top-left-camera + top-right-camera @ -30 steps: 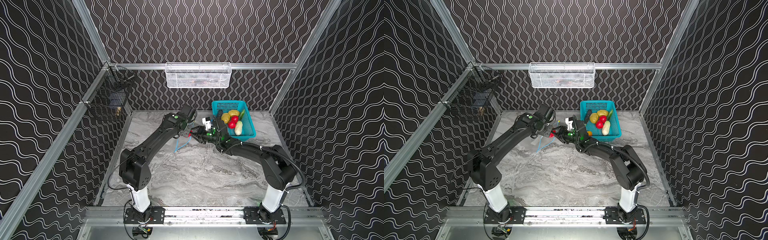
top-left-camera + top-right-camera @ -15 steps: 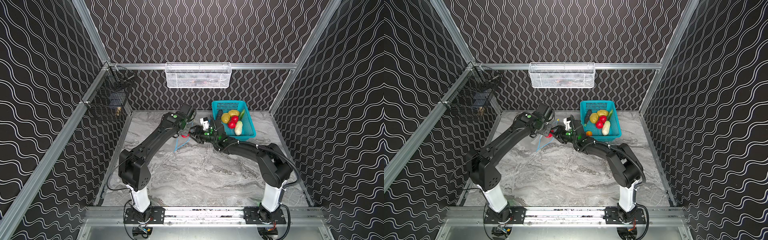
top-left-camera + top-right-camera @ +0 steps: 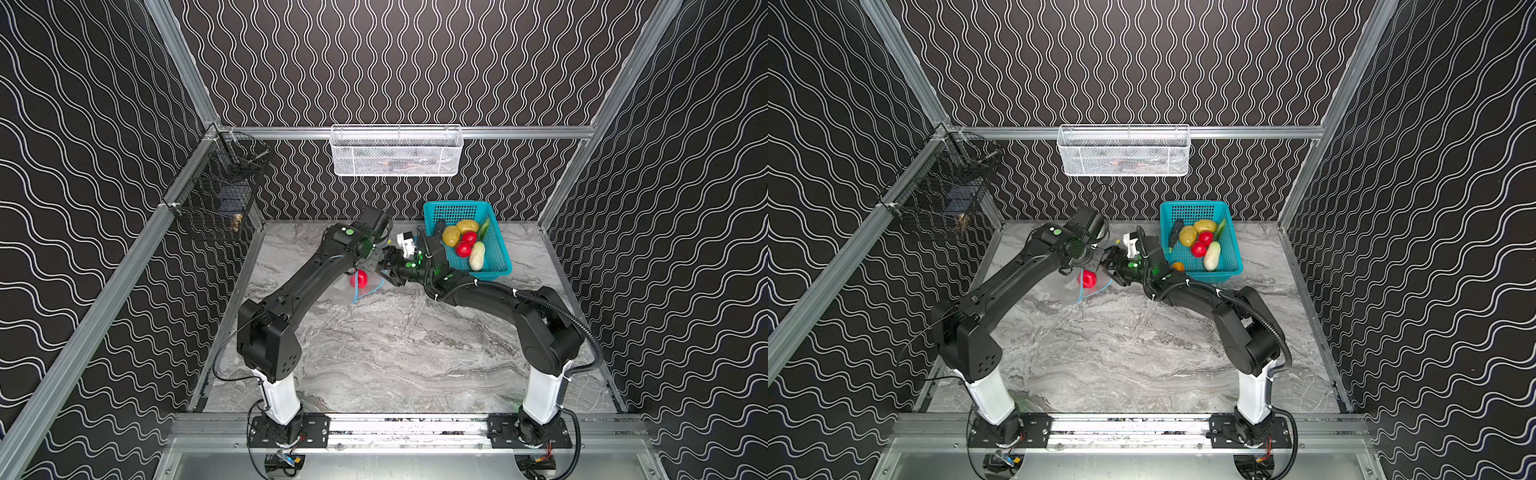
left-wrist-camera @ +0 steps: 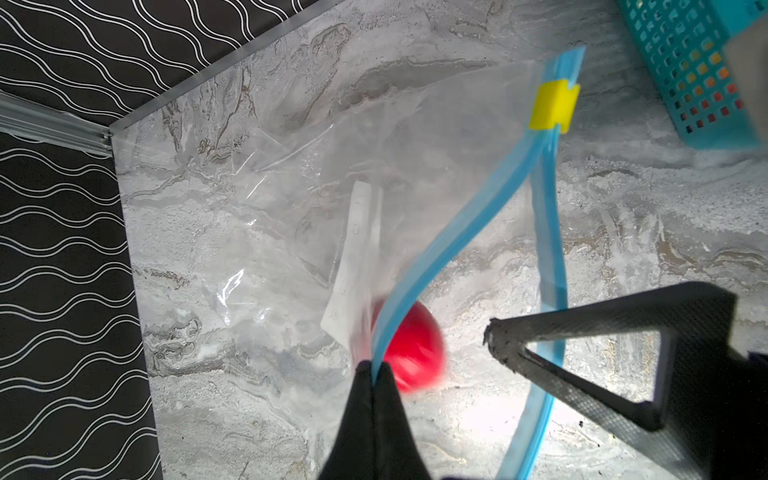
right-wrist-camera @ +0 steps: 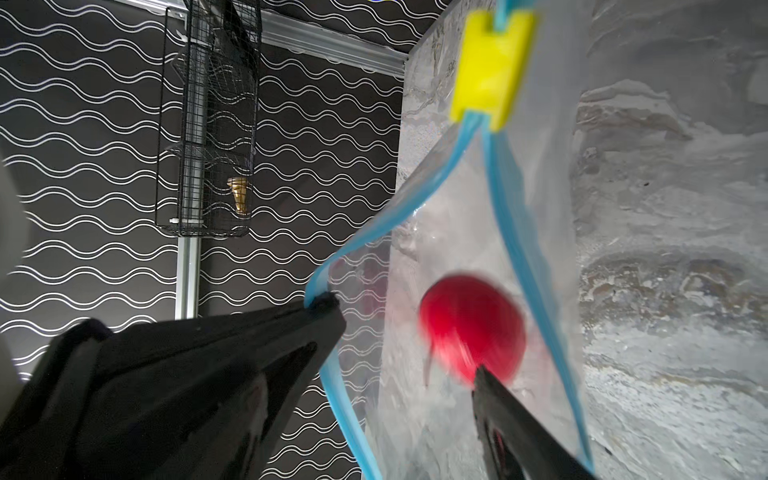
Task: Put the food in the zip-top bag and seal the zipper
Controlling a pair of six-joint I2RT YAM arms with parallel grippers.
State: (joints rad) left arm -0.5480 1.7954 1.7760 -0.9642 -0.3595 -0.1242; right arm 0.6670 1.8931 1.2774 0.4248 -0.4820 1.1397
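Observation:
The zip-top bag (image 4: pixel 291 187) hangs open over the marble table, its clear body sagging. My left gripper (image 4: pixel 376 368) is shut on the blue zipper (image 4: pixel 478 216) strip and holds that lip up. The yellow slider (image 4: pixel 555 104) sits at the strip's far end. A red tomato (image 5: pixel 471 328), blurred, is inside the bag mouth, apart from both fingers. My right gripper (image 3: pixel 384 271) is open at the mouth. The tomato (image 3: pixel 359 279) shows through the plastic. More food lies in the teal basket (image 3: pixel 496 266): potatoes (image 3: pixel 451 235), tomatoes (image 3: pixel 462 249), a radish (image 3: pixel 477 255).
The teal basket stands at the back right, just behind my right wrist. A white wire basket (image 3: pixel 395 151) hangs on the back wall and a black wire cage (image 3: pixel 220 195) on the left rail. An orange piece (image 3: pixel 1177 266) lies in the basket's front corner.
My right gripper's jaws have spread apart and the red tomato has left them, dropping into the bag. The left gripper has kept its hold on the zipper edge.

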